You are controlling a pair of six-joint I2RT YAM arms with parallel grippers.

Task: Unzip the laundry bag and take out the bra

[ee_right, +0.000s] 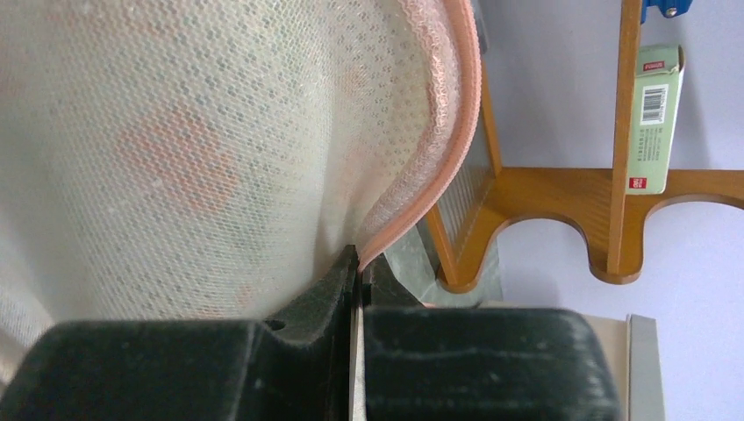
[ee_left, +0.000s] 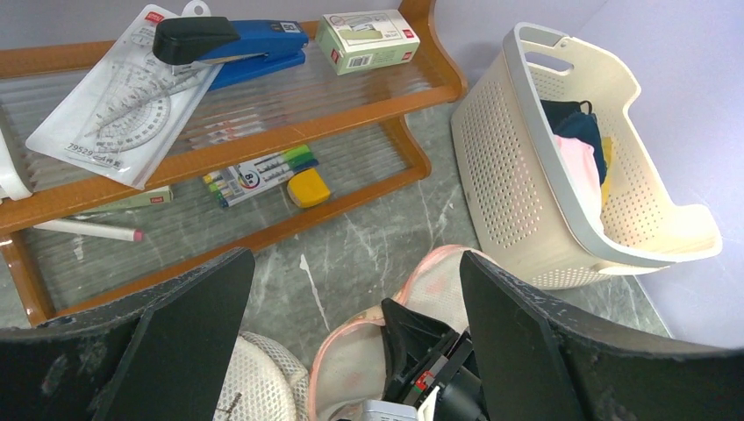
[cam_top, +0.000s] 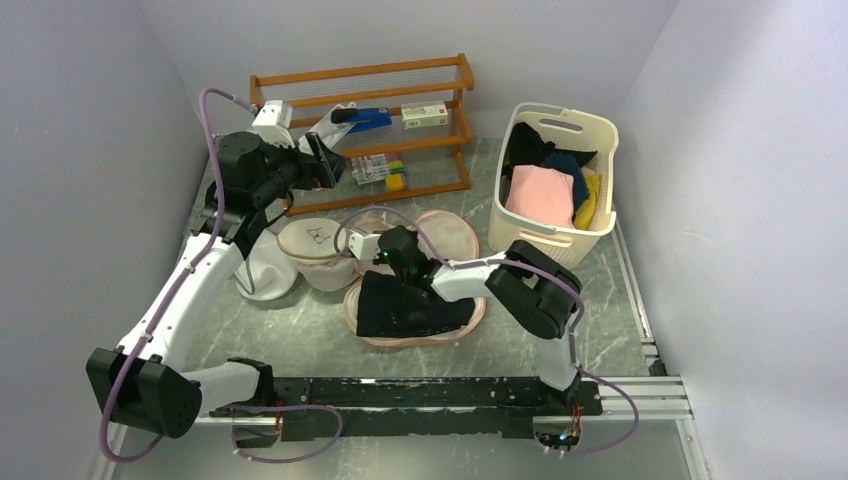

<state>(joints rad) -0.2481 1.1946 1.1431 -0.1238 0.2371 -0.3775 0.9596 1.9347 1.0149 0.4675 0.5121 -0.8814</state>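
Observation:
The peach-pink laundry bag [cam_top: 450, 235] lies open in the middle of the table, its flap raised. A black bra [cam_top: 405, 310] rests on the bag's lower half. My right gripper [cam_top: 385, 250] is shut on the flap's pink edge trim; the right wrist view shows the gripper [ee_right: 360, 263] pinching the trim [ee_right: 439, 175], with beige mesh [ee_right: 175, 132] filling the left. My left gripper [cam_top: 325, 160] is open and empty, held high by the shelf. In the left wrist view, the left gripper [ee_left: 355, 259] looks down on the bag [ee_left: 351, 360] and the right gripper's black body.
A wooden shelf [cam_top: 365, 75] at the back holds a blue stapler [ee_left: 237, 39], a protractor, a green box [ee_left: 364, 39] and markers. A white basket [cam_top: 555, 180] of clothes stands at the right. Two round white mesh bags [cam_top: 315, 250] lie left of the laundry bag.

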